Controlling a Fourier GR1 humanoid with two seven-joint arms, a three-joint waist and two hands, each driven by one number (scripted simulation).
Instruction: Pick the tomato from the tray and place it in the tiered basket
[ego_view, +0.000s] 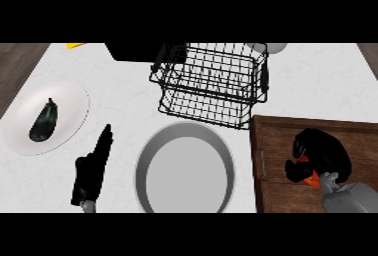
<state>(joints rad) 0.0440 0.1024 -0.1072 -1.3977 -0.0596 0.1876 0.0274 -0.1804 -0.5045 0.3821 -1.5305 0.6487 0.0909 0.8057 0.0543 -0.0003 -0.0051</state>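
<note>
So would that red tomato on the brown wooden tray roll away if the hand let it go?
Probably: the red tomato looks round, and the brown wooden tray is flat. The right hand covers most of it, so its shape is uncertain.

No readable text, labels, brands or numbers; yellow scrap (74, 45) at counter edge possibly blank.

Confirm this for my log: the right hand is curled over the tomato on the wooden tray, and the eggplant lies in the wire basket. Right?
Not quite. The eggplant lies on the white plate at the left, not in the basket, as the head view shows. The rest holds: the right hand is curled over the tomato on the tray.
</note>
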